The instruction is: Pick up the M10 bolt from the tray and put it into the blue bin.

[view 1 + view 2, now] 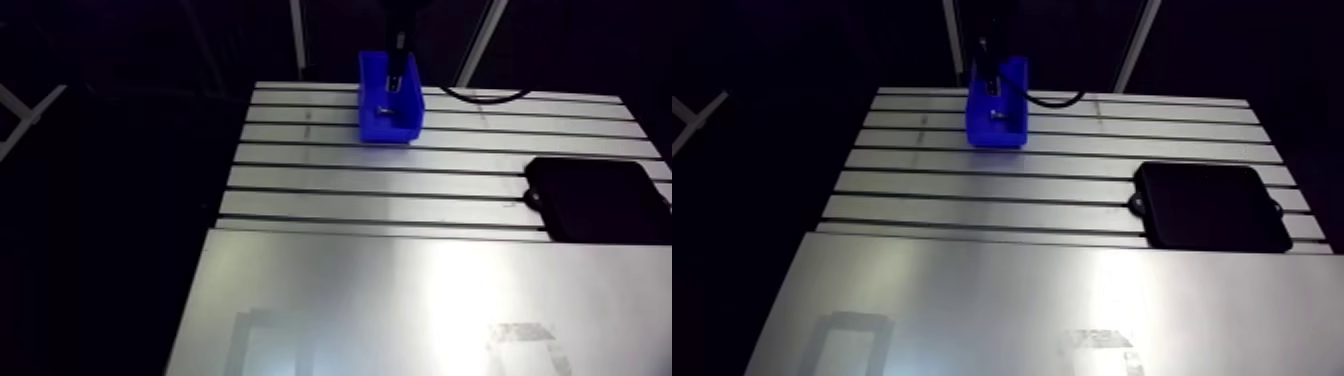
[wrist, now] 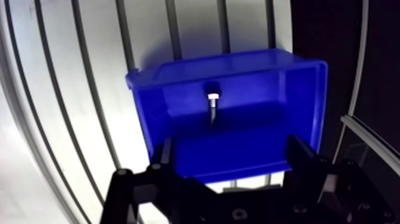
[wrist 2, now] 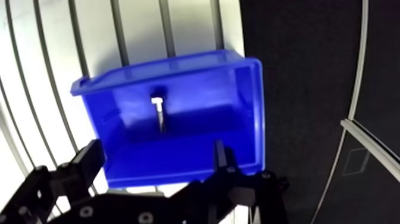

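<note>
Item count: one blue bin (image 2: pixel 309 101), one bolt (image 2: pixel 212 102), one black tray (image 1: pixel 1212 207), one slotted table (image 1: pixel 400 185).

1. Bin. The bin stands on the slotted part of the table, close to the far edge. Its open top faces up, and the wrist view looks straight into it.

2. Bolt. The single bolt is inside the bin, near the middle of the compartment. Its head points toward the far wall and its shank points back toward the jaws. Whether the head touches that wall cannot be told.

3. Jaws. The two jaws are released and spread wide, one to each side of the bin's near wall. Nothing is held between them. The bolt lies ahead of them, clear of both. In the arm view the wrist comes down directly over the bin.

4. Tray. The tray lies flat on the table, well apart from the bin, toward the opposite side. Its inside is too dark to read.
</note>
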`<state>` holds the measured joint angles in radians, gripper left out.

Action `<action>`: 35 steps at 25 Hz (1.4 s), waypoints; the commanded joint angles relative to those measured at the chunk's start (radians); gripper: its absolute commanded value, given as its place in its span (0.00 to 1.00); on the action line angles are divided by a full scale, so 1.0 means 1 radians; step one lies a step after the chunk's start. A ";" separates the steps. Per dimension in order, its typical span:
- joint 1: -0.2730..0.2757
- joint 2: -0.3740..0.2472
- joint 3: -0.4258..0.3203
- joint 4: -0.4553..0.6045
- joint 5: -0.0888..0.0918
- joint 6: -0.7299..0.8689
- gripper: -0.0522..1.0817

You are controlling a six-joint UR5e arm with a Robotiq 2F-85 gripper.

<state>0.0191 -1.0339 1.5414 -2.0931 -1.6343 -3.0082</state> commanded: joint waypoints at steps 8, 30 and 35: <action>-0.002 -0.162 -0.100 0.225 0.000 0.295 0.06; -0.139 -0.263 -0.303 0.575 0.004 1.213 0.06; -0.149 -0.281 -0.344 0.643 0.004 1.263 0.06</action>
<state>-0.1133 -1.2976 1.2316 -1.5047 -1.6305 -1.8042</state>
